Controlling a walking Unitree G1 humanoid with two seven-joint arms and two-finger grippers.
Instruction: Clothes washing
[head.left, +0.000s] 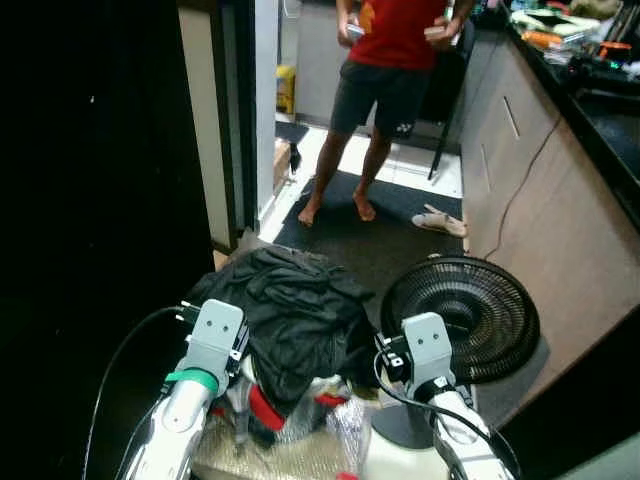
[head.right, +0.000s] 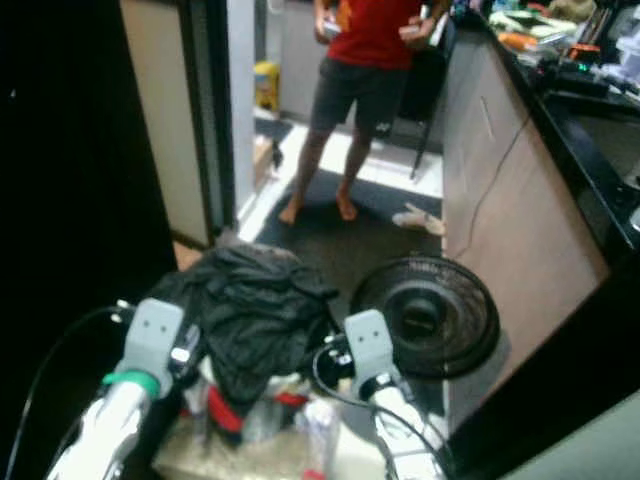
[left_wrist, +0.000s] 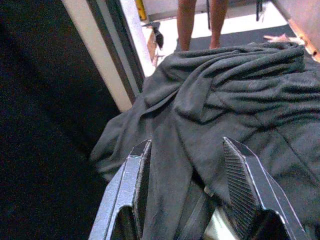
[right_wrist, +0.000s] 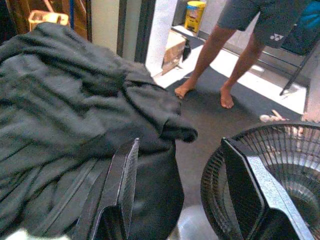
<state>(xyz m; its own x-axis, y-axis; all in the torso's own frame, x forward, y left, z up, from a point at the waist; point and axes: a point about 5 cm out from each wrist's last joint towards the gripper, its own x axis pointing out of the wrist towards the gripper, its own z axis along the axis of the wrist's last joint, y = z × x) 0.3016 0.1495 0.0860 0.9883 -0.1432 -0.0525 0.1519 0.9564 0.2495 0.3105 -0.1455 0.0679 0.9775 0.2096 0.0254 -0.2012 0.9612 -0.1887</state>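
Note:
A heap of dark grey clothes (head.left: 295, 310) lies on a load wrapped in clear plastic (head.left: 320, 445), with something red (head.left: 264, 408) showing under it. The heap sits between my two arms. My left gripper (left_wrist: 187, 144) is open, its fingers (left_wrist: 140, 170) spread in front of the grey cloth (left_wrist: 225, 95), with neither finger pressed against it. My right gripper (right_wrist: 181, 142) is open too. One of its fingers (right_wrist: 125, 170) rests at the edge of the heap (right_wrist: 65, 100), the other (right_wrist: 245, 175) stands in front of the fan.
A black floor fan (head.left: 465, 315) stands just right of the heap. A barefoot person in a red shirt (head.left: 385, 60) stands ahead on a dark mat (head.left: 370, 250), a sandal (head.left: 440, 222) beside them. A counter (head.left: 560, 170) runs along the right, a dark door frame (head.left: 235, 120) on the left.

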